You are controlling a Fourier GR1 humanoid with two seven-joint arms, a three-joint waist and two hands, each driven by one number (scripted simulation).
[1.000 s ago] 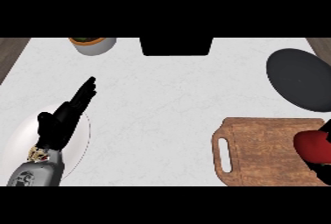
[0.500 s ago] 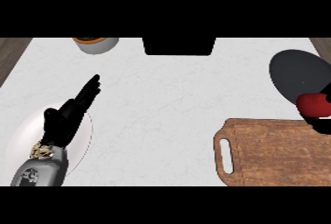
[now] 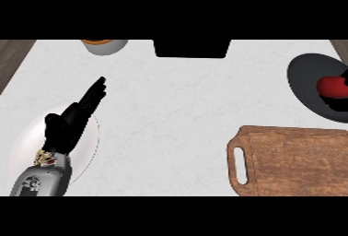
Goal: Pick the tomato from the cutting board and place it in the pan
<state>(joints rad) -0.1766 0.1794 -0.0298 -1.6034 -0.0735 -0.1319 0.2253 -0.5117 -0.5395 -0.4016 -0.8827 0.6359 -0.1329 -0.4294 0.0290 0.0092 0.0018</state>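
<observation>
- Left hand (image 3: 68,124), lower left of frame: fingers (image 3: 94,92) straight and close together, pointing to upper right, holding nothing; thumb apart at the left side.
- Grey forearm (image 3: 41,177) entering from the lower edge, tilted slightly to the right.
- Positioned above a white plate (image 3: 87,152), covering its middle part; plate otherwise bare where visible.
- Right hand (image 3: 336,94), right edge of frame: only dark parts visible around the tomato (image 3: 331,85); finger state cannot be determined, contact with the tomato likewise unclear.
- Tomato, red, located over the dark pan (image 3: 309,76) at upper right, within the pan's outline; resting or held above, not discernible.
- Pan partly cut by the right edge; no other contents visible.
- Wooden cutting board (image 3: 292,161), lower right, handle slot facing left, surface bare; well apart from the tomato.
- Grey plant pot with orange rim, upper left, cut by the top.
- Black object (image 3: 190,48), top centre, kind not identifiable.
- White counter (image 3: 176,106) beneath all items.
</observation>
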